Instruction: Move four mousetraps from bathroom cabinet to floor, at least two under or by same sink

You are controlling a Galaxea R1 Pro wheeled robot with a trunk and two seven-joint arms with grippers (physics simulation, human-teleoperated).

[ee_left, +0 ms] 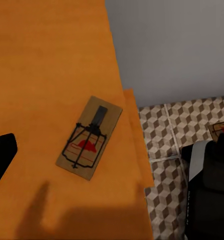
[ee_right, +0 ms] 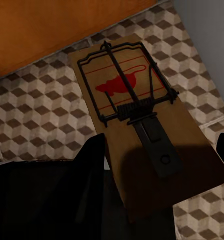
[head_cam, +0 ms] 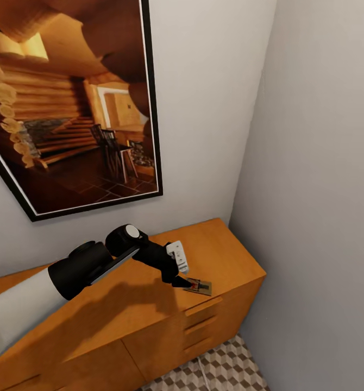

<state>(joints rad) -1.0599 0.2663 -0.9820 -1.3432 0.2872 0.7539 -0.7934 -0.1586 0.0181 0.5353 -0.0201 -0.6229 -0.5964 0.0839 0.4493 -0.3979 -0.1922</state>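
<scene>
One mousetrap [head_cam: 198, 286] lies flat on the cabinet [head_cam: 122, 309] top, near its front right corner. In the left wrist view this mousetrap [ee_left: 89, 137] shows its dark wire and red spot. My left gripper [head_cam: 181, 279] hovers low over the top just left of it, open, one dark finger [ee_left: 1, 160] apart from the board. A second mousetrap [ee_right: 142, 125] sits between the fingers of my right gripper [ee_right: 159, 155], which is shut on its sides above the cube-patterned bathroom floor [ee_right: 36, 115]. The sink is out of view.
A large framed picture [head_cam: 73, 103] hangs on the wall behind the cabinet. A grey side wall [head_cam: 323, 190] closes the corner on the right. A narrow strip of patterned floor [head_cam: 225, 369] runs between the cabinet front and that wall.
</scene>
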